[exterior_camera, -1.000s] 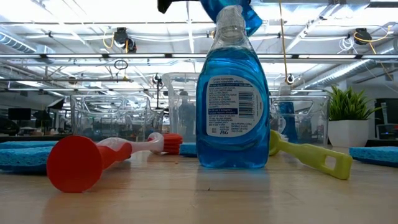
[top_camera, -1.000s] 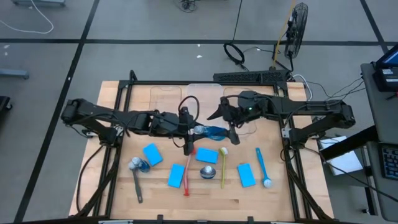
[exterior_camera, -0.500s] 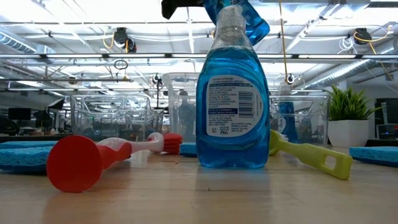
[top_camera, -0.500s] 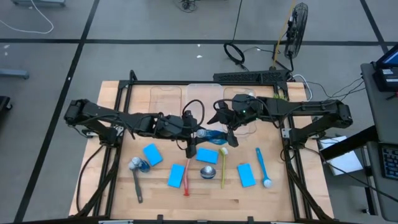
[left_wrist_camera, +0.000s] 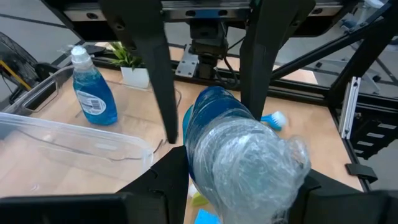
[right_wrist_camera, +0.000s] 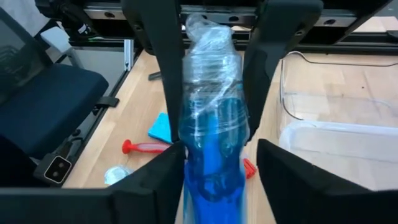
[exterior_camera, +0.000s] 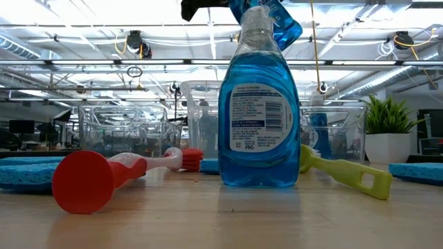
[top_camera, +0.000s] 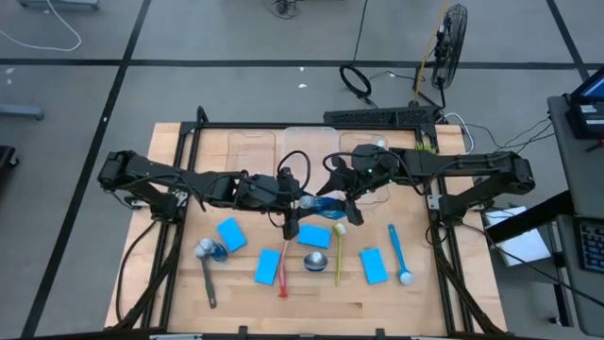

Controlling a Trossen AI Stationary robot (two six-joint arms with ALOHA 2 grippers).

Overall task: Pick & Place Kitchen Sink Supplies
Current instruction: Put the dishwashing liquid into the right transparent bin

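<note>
Above table centre | right claw is closing onto bottle | left claw still gripping

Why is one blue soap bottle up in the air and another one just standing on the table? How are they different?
The lifted bottle lies sideways in the air, gripped by the left hand, with the right hand around its other end; the standing bottle sits upright on the wooden table, untouched. The lifted bottle's top is wrapped in clear plastic; the standing bottle's label faces the low camera. Both hold blue liquid.
</note>
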